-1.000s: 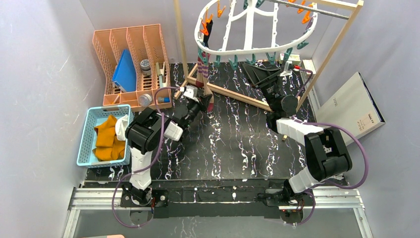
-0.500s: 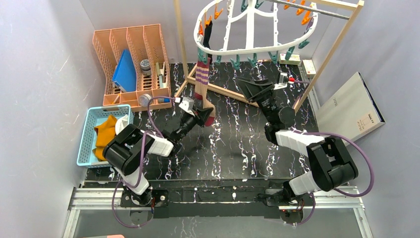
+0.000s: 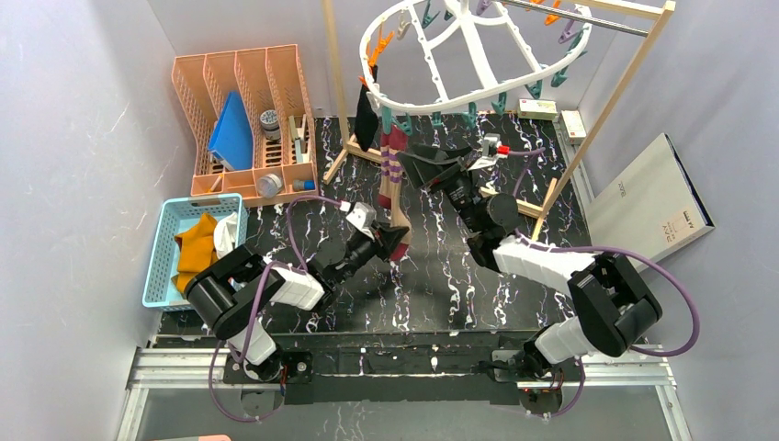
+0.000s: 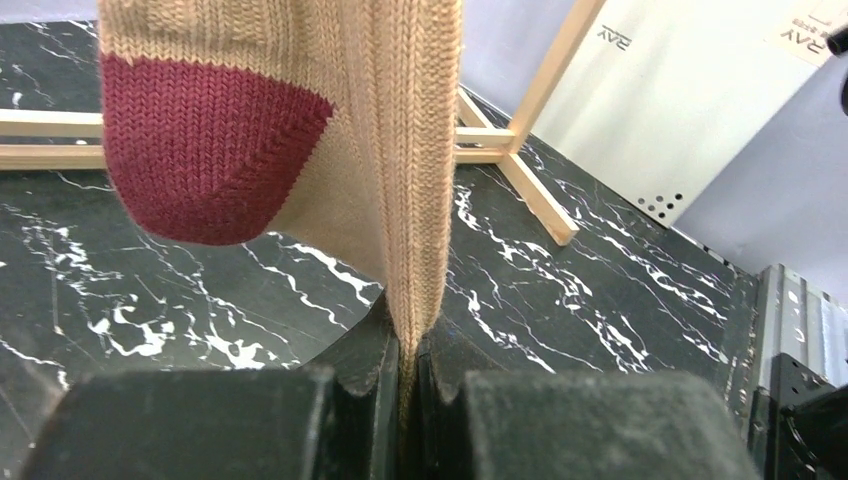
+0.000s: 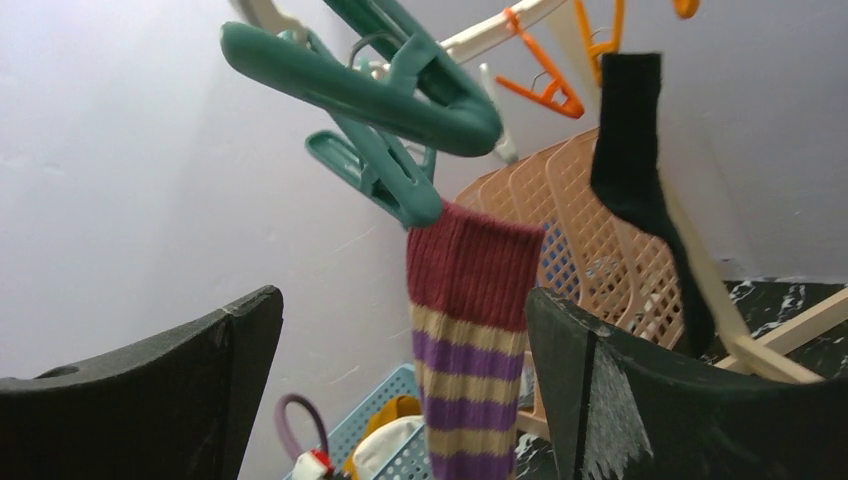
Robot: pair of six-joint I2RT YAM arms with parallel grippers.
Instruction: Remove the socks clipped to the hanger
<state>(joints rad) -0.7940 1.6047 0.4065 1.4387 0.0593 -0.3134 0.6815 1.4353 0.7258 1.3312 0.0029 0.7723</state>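
Blue basket [image 3: 161, 253] at the left edge of the counter [image 3: 441, 276] held mustard socks [image 3: 193, 253] and something white. Orange rack [image 3: 241, 92] behind it held a blue folder [image 3: 231, 133] and a small tin [image 3: 269, 122]. White box [image 3: 648, 197], right: lettering unreadable. Left pincer [image 4: 405, 365] was clamped on the striped sock [image 3: 393, 175], which hung from a teal clip [image 5: 385, 180] on the white hanger [image 3: 459, 50], black sock [image 3: 366, 119] beside it. Right pincer [image 3: 427, 167] gaped wide near that clip.

This is a robotics lab test cell: plain white panels [image 3: 83, 184] box in a black marbled desk [image 3: 441, 294], with a left arm [image 3: 266, 285] and a right arm [image 3: 551, 262] bolted to an aluminium rail [image 3: 174, 363] beside a staged orange file rack [image 3: 243, 83].
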